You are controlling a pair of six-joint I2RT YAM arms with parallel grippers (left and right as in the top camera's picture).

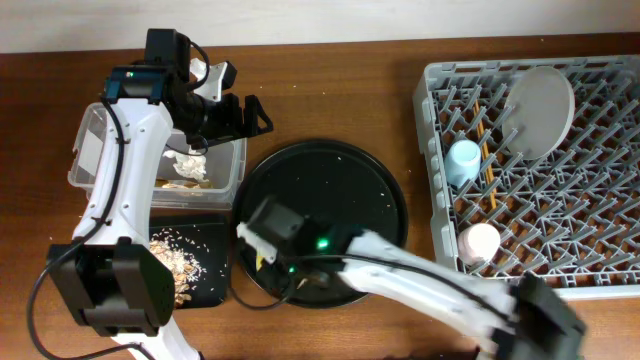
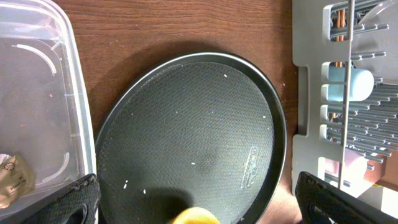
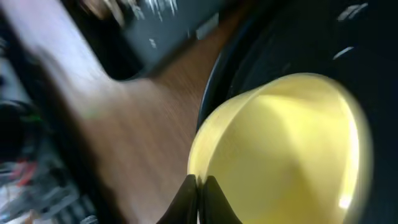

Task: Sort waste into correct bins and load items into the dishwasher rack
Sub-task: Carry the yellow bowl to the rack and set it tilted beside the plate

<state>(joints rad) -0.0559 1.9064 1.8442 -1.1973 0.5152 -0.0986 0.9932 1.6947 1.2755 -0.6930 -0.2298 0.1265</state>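
Nearest the robot's side of the worktop [image 1: 330, 80], the right end effector [image 3: 198, 190] sits at the near-left edge of the large round black tray [image 1: 350, 190]. Its two dark fingers meet on the rim of the yellow bowl [image 3: 286, 149]. The wrist view is badly blurred, but it looks clenched on that rim, with the bowl over the tray's edge. Just left of it lies the shallow black tray [image 1: 215, 270], which holds the tan food scraps [image 1: 175, 255] and pale crumbs.

Beyond that tray stands the clear plastic tub [image 1: 90, 150]. The crumpled white tissue [image 1: 188, 165] lies inside it, and the gold-brown wrapper [image 2: 12, 177] is on its floor. The left end effector [image 1: 245, 118] hangs over the gap between tub and round tray, released, with its fingers spread wide and nothing between them.

On the right is the grey dishwasher rack [image 1: 430, 90]. The pink cup [image 1: 480, 242] is in its near part and the light-blue cup [image 1: 462, 160] is further back, just beside the wooden chopsticks [image 1: 487, 160] lying among the pegs. The pale plate [image 1: 540, 110] leans in the far rows.
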